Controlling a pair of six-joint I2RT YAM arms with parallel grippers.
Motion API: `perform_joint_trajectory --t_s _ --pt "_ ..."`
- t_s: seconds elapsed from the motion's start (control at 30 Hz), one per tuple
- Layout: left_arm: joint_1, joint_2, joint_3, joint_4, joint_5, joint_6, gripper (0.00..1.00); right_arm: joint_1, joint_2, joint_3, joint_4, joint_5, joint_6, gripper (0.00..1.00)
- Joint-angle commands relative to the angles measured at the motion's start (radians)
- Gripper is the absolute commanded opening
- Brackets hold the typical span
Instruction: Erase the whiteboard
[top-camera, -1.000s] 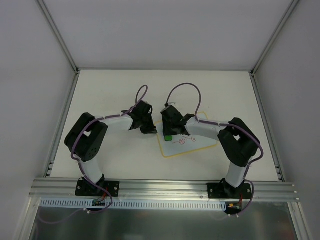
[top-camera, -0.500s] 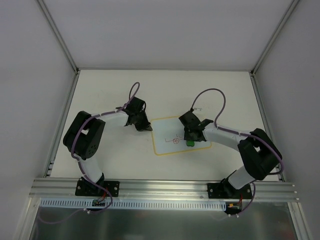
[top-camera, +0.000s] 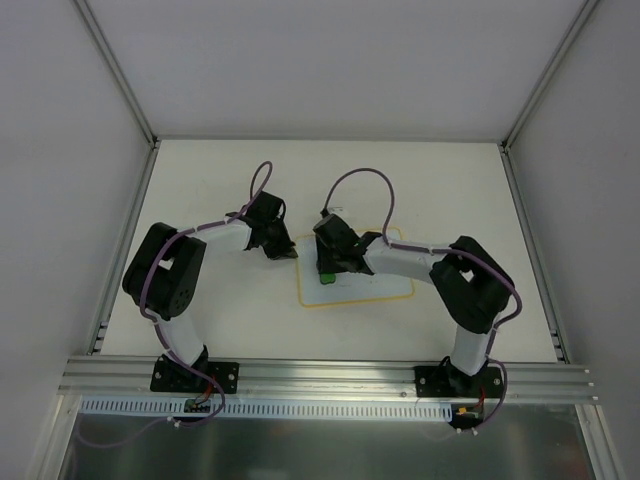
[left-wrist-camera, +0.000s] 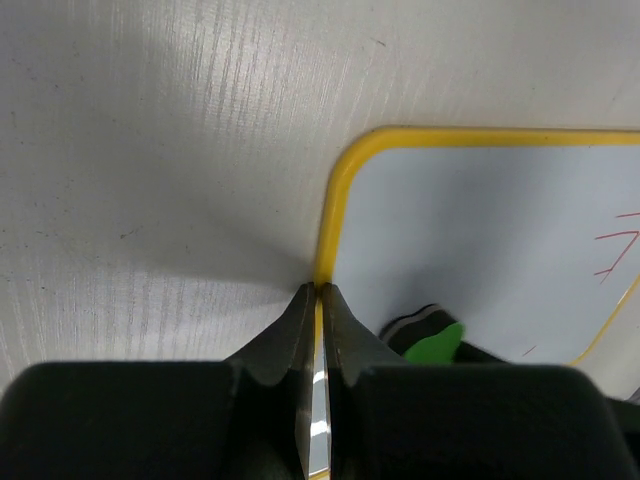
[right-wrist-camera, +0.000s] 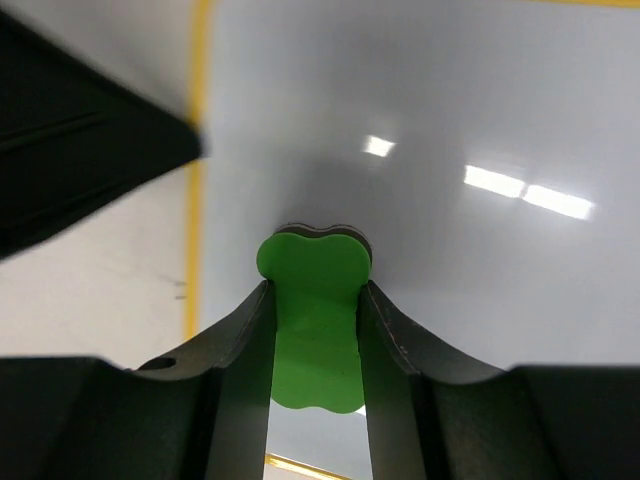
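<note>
On the table (top-camera: 220, 180), seen from above: two arms, two tools, one whiteboard (top-camera: 380, 288) and one green block (top-camera: 326, 277). A purple cable loops over each wrist, two in all.

Left to right, the left tool (top-camera: 283, 252) sits at the board's left edge and the board lies flat near the middle of the table. The right tool (top-camera: 327, 272) is over the board's left part.

Left wrist view: the left tool (left-wrist-camera: 318, 292) has its fingers drawn together to a thin slit, with the tips at the yellow border of the whiteboard (left-wrist-camera: 480, 230). Whether they pinch the border or only press on it cannot be told. The green block (left-wrist-camera: 435, 345) shows only in part, behind the right finger. A few red strokes (left-wrist-camera: 620, 240) are cut off at the frame's right edge. From above, the right arm covers part of the board and no strokes can be made out.

Right wrist view: the right tool (right-wrist-camera: 315, 285) is clamped on the green block (right-wrist-camera: 313, 330), one finger on each flank, with the block's far end down on the whiteboard (right-wrist-camera: 400, 100). The dark shape at upper left is the left tool (right-wrist-camera: 80, 170), blurred.

The board is rectangular with rounded corners, a thin yellow border and a pale blue-white, glossy surface that reflects the lamps.
</note>
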Motion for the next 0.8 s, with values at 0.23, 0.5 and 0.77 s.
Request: perform_joint_trajectory --t_s 0.23,0.5,0.77 --pt "0.017 0.031 -0.047 -0.135 -0.11 0.042 0.0 -0.262 -0.259 -0.33 -0.292 0.221 0.092 0.0" --pt "0.025 0.016 -0.056 -0.135 -0.11 0.042 0.0 -0.043 -0.094 -0.133 -0.248 0.023 0.047 0.0" --pt "0.03 0.011 -0.062 -0.135 -0.109 0.034 0.0 0.052 -0.001 -0.024 -0.202 -0.083 -0.037 0.0"
